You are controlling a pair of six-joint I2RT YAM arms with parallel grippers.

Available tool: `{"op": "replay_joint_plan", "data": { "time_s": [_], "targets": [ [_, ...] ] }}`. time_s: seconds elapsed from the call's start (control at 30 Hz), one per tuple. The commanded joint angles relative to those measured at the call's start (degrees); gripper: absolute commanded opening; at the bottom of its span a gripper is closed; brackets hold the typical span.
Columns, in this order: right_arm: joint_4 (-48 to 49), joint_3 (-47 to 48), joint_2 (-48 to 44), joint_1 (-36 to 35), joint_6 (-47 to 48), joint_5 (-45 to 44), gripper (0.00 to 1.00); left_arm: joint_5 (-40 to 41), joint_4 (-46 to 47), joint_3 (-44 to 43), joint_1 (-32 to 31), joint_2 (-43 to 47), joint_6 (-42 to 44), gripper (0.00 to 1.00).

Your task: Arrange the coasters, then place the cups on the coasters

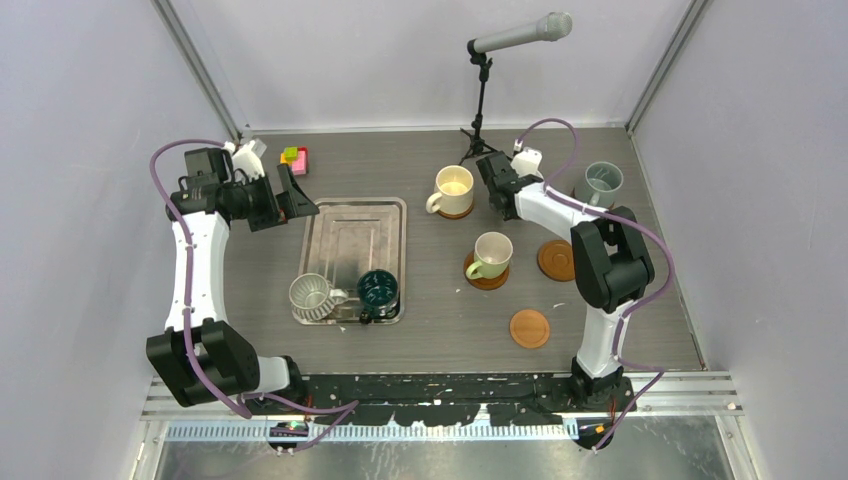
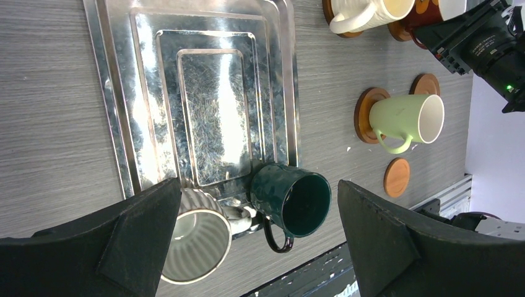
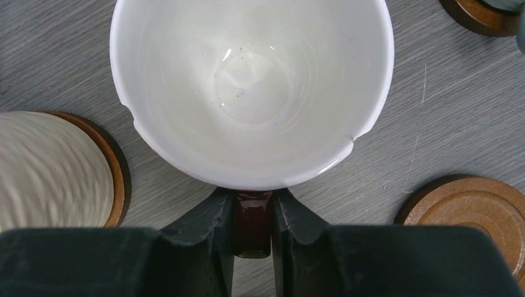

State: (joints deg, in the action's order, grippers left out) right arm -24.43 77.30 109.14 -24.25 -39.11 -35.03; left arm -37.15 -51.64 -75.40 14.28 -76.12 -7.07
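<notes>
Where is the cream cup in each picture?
Top external: cream cup in the middle, towards the back.
Left wrist: cup at the top edge, right of centre.
Right wrist: cup at the left edge, beside the dark red-brown cup in the right hand.
Shared landmark: the brown coaster under it.

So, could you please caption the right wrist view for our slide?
Right end effector shut on the handle of the white-lined cup, cream cup left, bare coaster right.
</notes>
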Motion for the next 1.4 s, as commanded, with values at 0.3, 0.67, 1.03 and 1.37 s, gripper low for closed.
{"op": "replay_joint_plan", "data": {
  "time_s": [0.3, 0.67, 1.03, 1.37],
  "targets": [
    [4.62, -2.01, -3.22, -0.05, -0.24, -3.43, 0.46, -1.61, 0.99, -1.29, 0.47, 0.61, -0.14, 1.0],
    [3.83, -2.82, -4.71, -0.09, -0.04, -3.0, 0.58, -1.34, 0.51, -1.75, 0.48, 0.61, -0.06, 1.0],
    [3.8, -5.05, -8.69, -0.09, 3.08, -2.12, 0.6, -0.33, -4.17, -3.85, 0.47, -0.62, 4.82, 1.0],
    [8.24, -9.11, -17.26, -0.01, 10.6, 4.49, 0.65, 2.59, -17.04, -7.8, 0.48, -2.84, 23.44, 1.0]
  ]
}}
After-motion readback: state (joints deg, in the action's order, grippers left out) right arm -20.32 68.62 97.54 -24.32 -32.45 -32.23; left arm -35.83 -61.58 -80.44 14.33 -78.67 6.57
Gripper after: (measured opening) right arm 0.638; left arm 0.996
